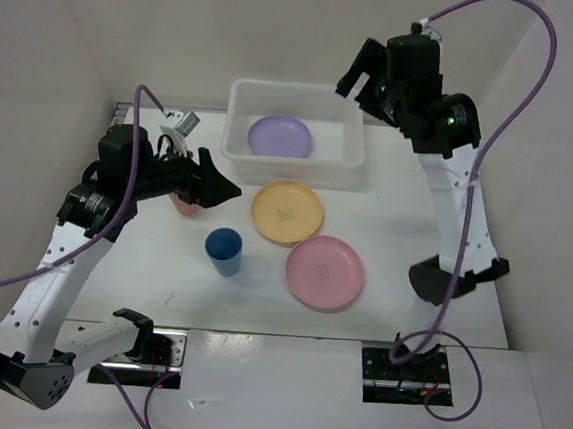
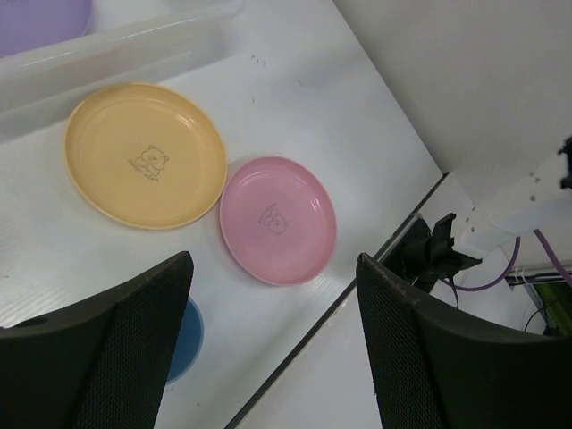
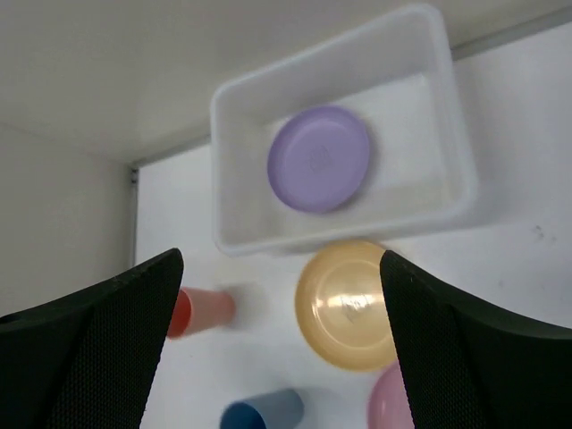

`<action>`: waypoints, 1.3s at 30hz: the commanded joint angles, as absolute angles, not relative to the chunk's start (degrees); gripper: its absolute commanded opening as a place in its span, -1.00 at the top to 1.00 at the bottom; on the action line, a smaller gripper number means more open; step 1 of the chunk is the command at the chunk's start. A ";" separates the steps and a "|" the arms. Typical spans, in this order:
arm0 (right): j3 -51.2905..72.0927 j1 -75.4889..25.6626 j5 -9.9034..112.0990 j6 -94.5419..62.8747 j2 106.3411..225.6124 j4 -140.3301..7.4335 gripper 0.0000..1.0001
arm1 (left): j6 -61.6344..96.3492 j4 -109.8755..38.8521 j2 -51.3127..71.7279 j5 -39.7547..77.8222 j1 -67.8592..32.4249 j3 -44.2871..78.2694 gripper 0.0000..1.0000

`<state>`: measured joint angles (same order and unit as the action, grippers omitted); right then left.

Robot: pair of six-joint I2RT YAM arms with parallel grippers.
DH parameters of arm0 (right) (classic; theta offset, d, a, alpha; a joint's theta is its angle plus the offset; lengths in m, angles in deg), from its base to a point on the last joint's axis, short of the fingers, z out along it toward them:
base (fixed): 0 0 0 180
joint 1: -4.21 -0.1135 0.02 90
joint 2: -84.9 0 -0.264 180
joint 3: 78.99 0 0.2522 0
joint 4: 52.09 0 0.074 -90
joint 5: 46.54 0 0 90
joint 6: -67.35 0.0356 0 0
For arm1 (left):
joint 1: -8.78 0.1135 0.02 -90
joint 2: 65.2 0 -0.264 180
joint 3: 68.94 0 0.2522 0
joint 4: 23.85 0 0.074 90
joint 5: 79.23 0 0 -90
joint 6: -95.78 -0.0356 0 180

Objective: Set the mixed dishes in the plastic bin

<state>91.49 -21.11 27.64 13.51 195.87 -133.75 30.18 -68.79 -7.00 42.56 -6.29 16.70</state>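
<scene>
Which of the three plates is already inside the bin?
The light purple plate: it lies inside the white bin, while the yellow-orange plate and the pink plate sit on the table outside it.

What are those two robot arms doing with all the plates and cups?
They are putting dishes into the translucent white plastic bin. Only the light purple round plate lies inside it at this point. The yellow-orange plate, the pink plate, the small blue cup and the small red cup are out on the white table. The left gripper is open high above the table, holding nothing. The right gripper hangs open up by the bin, also empty.
</scene>
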 commanded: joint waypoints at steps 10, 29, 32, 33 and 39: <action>6.97 -13.72 42.68 11.19 156.80 -106.72 -0.80 | 31.09 -64.60 -8.07 47.15 -5.90 13.03 -0.61; -20.93 -10.72 41.17 16.46 160.65 -94.43 -0.74 | 29.86 -64.08 -4.82 47.25 -5.90 11.79 -0.66; -22.77 -13.45 41.17 18.74 161.88 -92.93 -0.74 | 29.86 -64.07 -4.82 47.77 -5.90 11.79 -0.66; -22.78 -14.15 41.17 19.27 162.41 -92.40 -0.74 | 29.86 -64.07 -4.82 47.77 -5.90 11.79 -0.66; -24.63 -20.83 39.51 24.02 167.68 -89.68 -0.65 | 29.86 -64.07 -4.82 47.77 -5.90 11.79 -0.66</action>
<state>-23.78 -18.33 41.11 20.49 165.71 -93.78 30.14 -66.28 -4.64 46.10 -6.29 11.45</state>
